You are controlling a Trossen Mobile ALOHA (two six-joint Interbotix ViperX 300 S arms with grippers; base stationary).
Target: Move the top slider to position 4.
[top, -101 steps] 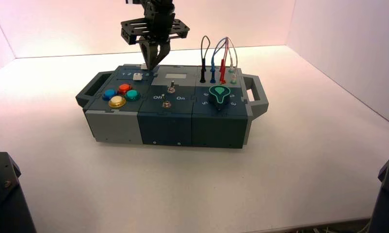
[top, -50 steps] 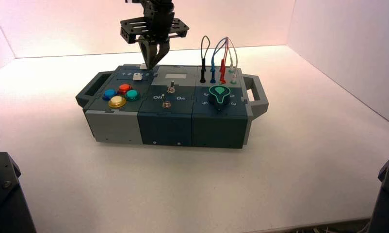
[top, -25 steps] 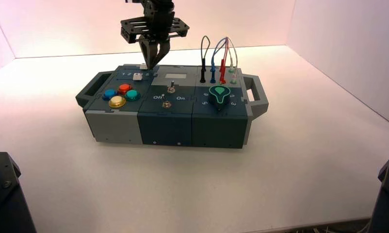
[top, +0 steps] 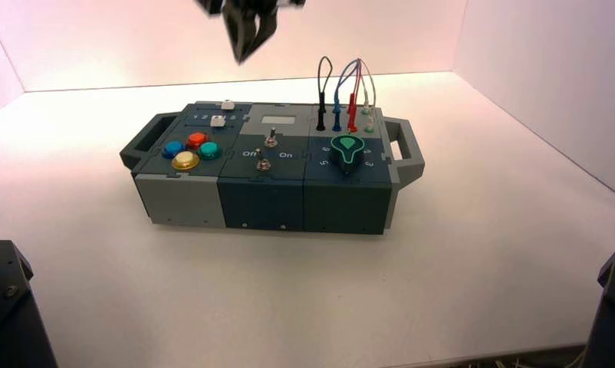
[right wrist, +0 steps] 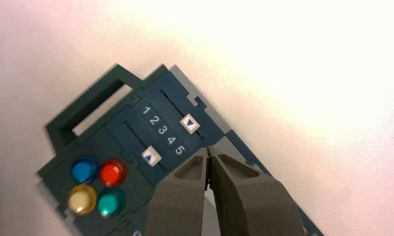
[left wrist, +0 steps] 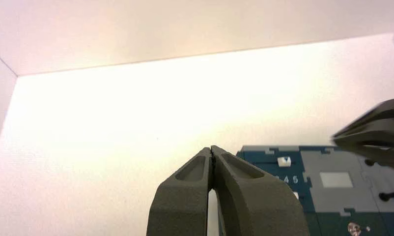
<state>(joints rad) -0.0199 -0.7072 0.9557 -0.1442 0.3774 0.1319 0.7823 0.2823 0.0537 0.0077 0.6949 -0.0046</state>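
Note:
The top slider (right wrist: 190, 123), a small white knob with a blue arrow, sits in its slot on the dark blue panel, level with the printed 4 (right wrist: 171, 141) of the 1-to-5 row. It also shows in the high view (top: 228, 105) and the left wrist view (left wrist: 284, 161). My right gripper (top: 241, 58) is shut and empty, raised well above the box's back edge, clear of the slider; its tips (right wrist: 208, 150) hang over the panel's end near the 5. My left gripper (left wrist: 212, 150) is shut and empty, held back off the box's left front.
The twin white knob (right wrist: 151, 157) sits in the nearer slot. Blue, red, yellow and green buttons (top: 189, 150) lie in front of it. Two toggle switches (top: 271, 140), a green-edged dial (top: 348, 149) and plugged wires (top: 343, 96) fill the box's middle and right. Grey handles (top: 404, 146) stick out at both ends.
My right gripper has risen straight up from the top slider and now hangs high above the box. The slider knob, half hidden before, shows in full.

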